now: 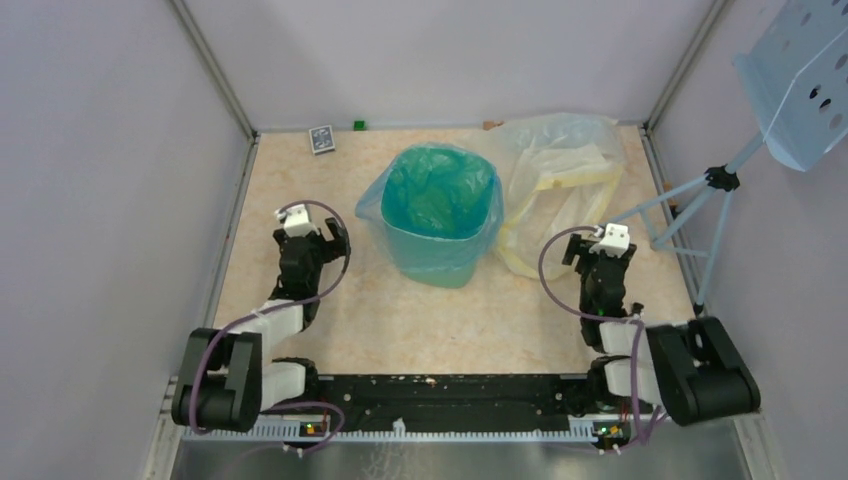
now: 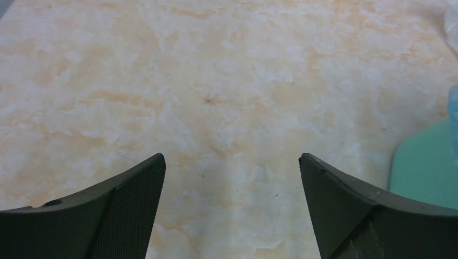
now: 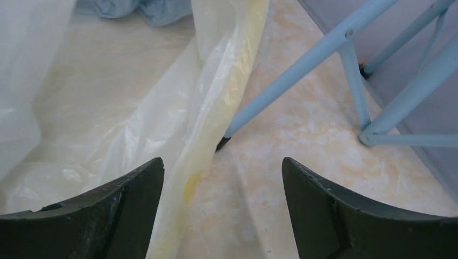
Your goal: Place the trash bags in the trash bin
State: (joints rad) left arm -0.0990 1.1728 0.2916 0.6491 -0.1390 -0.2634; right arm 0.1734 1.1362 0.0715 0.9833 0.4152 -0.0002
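Tabletop (image 1: 400, 320): cream with peach-orange marbling. Trash bin (image 1: 440, 268): plain mint green, no markings. Trash bag (image 1: 440, 190): translucent blue, reads teal where it lies inside the bin, paler blue on the outer skirt. Clear bag (image 1: 560, 170) by the far right corner: milky, colourless film with a pale yellow band (image 3: 227, 91). Tripod (image 1: 690, 190) at the right edge: light blue tubes, black hub. Perforated panel (image 1: 805, 80): pale blue, dark round holes. Card box (image 1: 321, 139) at the far edge: dark blue pattern, light border. Small cube (image 1: 358, 125) near it: bright green. Left end effector (image 2: 232, 162) and right end effector (image 3: 222, 162): matte black, fine mesh texture on one left finger. Arms (image 1: 300, 262): black with white links, purple cables (image 1: 213, 345).
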